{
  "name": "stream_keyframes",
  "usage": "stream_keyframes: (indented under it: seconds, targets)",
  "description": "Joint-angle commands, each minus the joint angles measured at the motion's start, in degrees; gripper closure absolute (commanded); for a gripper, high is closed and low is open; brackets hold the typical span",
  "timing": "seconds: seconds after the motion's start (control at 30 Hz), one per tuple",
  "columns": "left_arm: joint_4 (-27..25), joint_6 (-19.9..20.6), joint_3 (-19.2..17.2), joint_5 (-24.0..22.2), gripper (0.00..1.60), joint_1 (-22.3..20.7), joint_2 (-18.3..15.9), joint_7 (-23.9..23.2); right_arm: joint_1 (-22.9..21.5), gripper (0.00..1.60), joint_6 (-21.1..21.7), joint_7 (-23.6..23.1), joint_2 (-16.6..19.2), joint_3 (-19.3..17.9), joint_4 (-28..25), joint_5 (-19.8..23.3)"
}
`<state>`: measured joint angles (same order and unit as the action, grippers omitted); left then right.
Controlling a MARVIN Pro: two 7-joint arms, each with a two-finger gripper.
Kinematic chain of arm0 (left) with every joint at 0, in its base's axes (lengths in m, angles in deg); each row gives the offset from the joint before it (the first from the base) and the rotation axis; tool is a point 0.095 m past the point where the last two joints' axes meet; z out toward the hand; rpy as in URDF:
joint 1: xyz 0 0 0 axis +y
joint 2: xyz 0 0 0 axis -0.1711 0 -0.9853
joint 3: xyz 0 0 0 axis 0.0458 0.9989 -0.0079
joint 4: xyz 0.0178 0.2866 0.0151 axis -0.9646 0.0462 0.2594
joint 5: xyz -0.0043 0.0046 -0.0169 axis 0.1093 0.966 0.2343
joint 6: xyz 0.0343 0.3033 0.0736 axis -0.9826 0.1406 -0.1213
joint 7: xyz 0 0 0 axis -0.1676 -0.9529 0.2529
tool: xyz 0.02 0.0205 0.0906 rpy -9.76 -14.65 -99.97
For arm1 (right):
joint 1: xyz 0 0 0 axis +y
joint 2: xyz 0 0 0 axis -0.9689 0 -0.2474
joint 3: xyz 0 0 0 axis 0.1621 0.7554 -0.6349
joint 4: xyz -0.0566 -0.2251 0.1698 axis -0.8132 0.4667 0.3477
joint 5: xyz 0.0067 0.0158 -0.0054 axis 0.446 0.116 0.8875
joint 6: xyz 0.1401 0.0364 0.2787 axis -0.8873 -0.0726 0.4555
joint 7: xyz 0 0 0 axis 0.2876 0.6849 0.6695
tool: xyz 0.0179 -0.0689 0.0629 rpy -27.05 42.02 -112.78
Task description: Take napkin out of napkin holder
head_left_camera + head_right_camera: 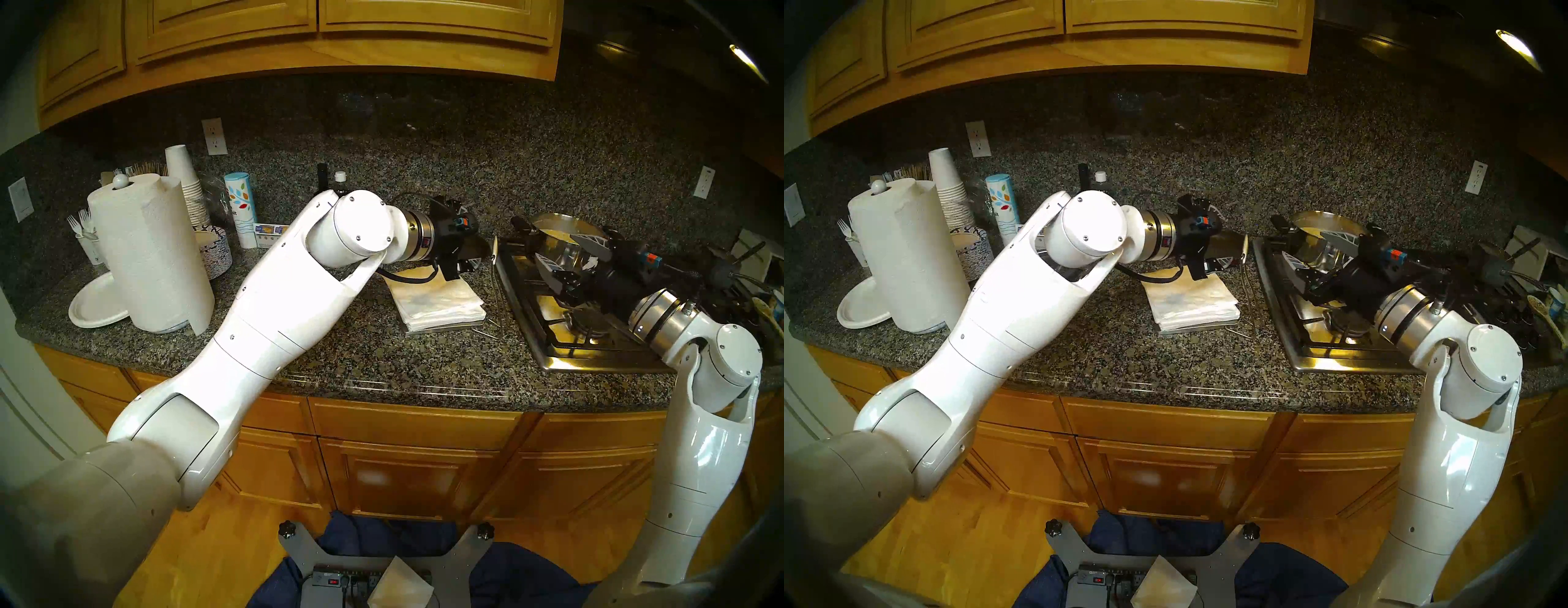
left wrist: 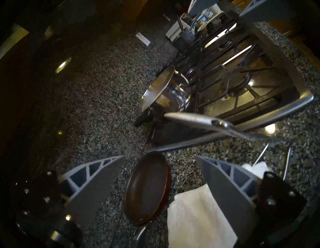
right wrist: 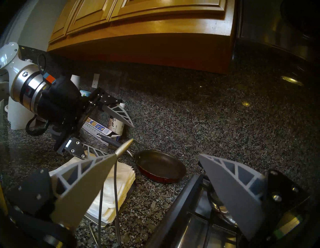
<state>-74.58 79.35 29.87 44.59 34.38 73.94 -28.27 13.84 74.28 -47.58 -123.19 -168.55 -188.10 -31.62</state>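
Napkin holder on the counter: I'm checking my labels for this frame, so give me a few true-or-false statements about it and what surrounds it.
1. The holder's wire arm stands raised, off the napkin stack. True.
2. The left gripper is shut on a napkin. False: its jaws are open with nothing between them.
3. The frying pan sits on the stovetop. False: it lies on the counter, beside the napkin stack.
4. A steel pot stands on the stovetop. True.
5. The right gripper is open. True.
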Motion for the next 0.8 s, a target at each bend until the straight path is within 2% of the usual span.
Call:
stream_keyframes:
  seconds: [0.0, 0.13, 0.2, 0.37, 0.57, 0.73, 0.77]
  targets:
    - [-2.2, -0.18, -1.84, 0.37, 0.02, -1.36, -2.91, -0.79, -2.24, 0.0, 0.05, 0.1, 0.7, 1.01, -0.88, 0.17]
    - [-3.21, -0.98, -2.44, 0.15, 0.05, -1.04, -5.08, -2.1, -2.43, 0.0, -0.07, 0.21, 0.83, 1.42, -0.43, 0.07]
    - [-4.12, -1.33, -3.62, -0.65, 0.14, -0.47, -6.57, -3.11, -2.47, 0.0, -0.18, 0.27, 0.85, 1.72, -0.12, -0.01]
    - [-6.19, -1.96, -6.76, -4.03, 0.17, 1.34, -9.67, -7.08, -2.72, 0.0, -0.29, 0.5, 0.86, 2.6, 0.46, -0.21]
    - [-7.34, -1.87, -9.24, -6.41, 0.15, 3.57, -11.85, -9.85, -3.46, 0.0, -0.24, 0.98, 0.95, 4.08, 0.94, -0.45]
    - [-6.92, -2.06, -10.91, -6.84, 0.13, 4.18, -11.62, -8.91, -3.78, 0.0, -0.2, 1.3, 1.02, 4.77, 0.92, -0.46]
    - [-6.63, -2.19, -11.61, -7.42, 0.0, 4.22, -11.28, -8.74, -3.79, 0.0, -0.19, 1.36, 1.03, 4.9, 0.86, -0.45]
